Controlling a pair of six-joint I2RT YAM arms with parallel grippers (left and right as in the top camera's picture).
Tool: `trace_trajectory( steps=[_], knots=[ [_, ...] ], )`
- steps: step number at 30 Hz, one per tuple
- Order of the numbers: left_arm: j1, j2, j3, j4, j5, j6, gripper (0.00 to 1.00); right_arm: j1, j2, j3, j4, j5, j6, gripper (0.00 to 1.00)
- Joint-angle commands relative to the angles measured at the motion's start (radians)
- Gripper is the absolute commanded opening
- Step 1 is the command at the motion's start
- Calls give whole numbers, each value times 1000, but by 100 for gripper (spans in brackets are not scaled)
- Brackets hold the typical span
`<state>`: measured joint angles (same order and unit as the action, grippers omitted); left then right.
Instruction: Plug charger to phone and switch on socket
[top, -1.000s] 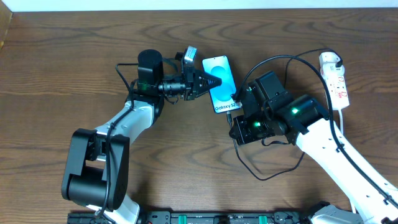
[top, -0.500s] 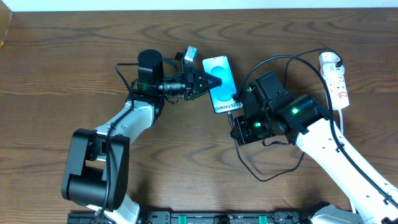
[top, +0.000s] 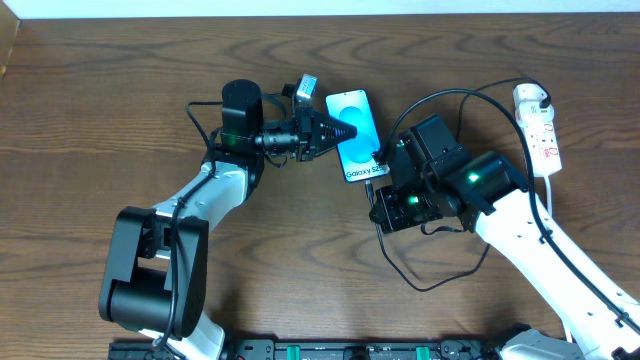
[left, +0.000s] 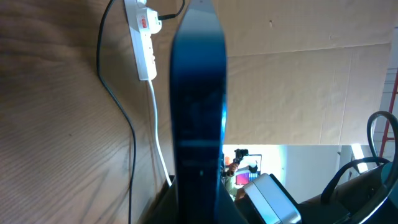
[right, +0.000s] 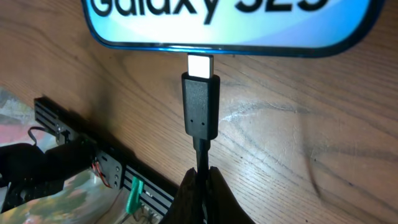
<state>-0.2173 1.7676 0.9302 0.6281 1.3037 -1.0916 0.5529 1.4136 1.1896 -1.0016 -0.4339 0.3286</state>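
left gripper (top: 338, 131) reaches in from 9 o'clock, jaws clamped on the phone (top: 362, 140), pinching its left long edge. left wrist view has the phone edge-on between the fingers. phone sits toward 12 o'clock of the table (top: 100, 90) centre, screen up, lit cyan, bottom end pointing to 5 o'clock. right gripper (right: 200, 186) is at the phone's 5 o'clock, jaws pressed together on the charger (right: 199, 109) cable just behind the plug. the plug's metal tip touches the phone's bottom edge with bare metal showing, can't tell how far in. black cable loops off toward 3 o'clock to the socket (top: 545, 135), near the table's right side, well apart from the phone.
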Motion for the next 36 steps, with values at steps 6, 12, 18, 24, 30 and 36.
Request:
trace_trajectory(
  steps=[6, 12, 18, 24, 30, 36],
  knots=[
    [2, -6, 23, 9, 24, 24, 8, -2, 7, -1, 7, -21, -8, 1],
    [2, -6, 23, 9, 25, 24, 7, -2, 8, -1, 19, -20, -8, 1],
    [2, -6, 23, 10, 37, 36, 7, -3, 8, -1, 34, 11, -8, 1],
    [2, -6, 23, 10, 54, 55, 7, -2, 8, -1, 31, 8, -8, 1],
    [2, -6, 23, 9, 46, 55, 7, -2, 17, -1, 6, -47, -8, 1],
    [2, -6, 23, 9, 27, 14, 7, -2, 29, -1, -24, -55, -8, 1]
  ],
)
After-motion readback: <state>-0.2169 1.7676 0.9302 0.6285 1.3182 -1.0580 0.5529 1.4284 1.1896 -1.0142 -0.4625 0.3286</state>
